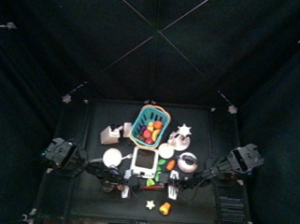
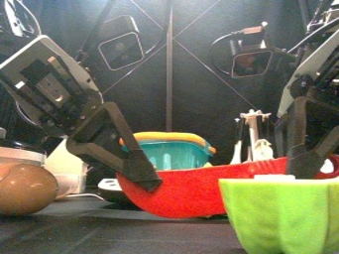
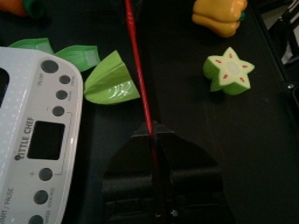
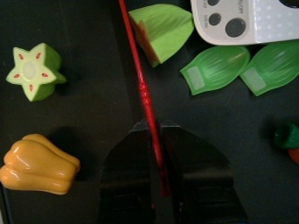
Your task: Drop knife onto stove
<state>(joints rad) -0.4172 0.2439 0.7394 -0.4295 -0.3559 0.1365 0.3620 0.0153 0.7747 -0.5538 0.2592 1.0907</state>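
Right now both arms are meeting low over the front of the table, and each one is gripping the same red knife (image 2: 199, 190). In the front view the knife is stretching across the lower middle of the frame as a broad red curve. The left gripper (image 2: 126, 164) is clamped on its left end and the right gripper (image 2: 311, 159) on its right end. In both wrist views the blade is showing edge-on as a thin red line running up from pinched jaws.

The stove (image 3: 41, 131), a white block with a dark grey panel and round buttons, is sitting at the left edge of the left wrist view. The knife edge (image 3: 138, 70) is passing to the right of it, beside it and not over it. From above, the stove (image 1: 143, 160) is lying in the lower middle of the frame, just below the teal basket (image 1: 151, 123).

Green leaf pieces (image 3: 111, 79) are lying between the stove and the blade. A yellow-green star fruit (image 3: 229, 72) is sitting to the right in the left wrist view, and an orange pepper (image 4: 35, 164) is showing at the lower left of the right wrist view.
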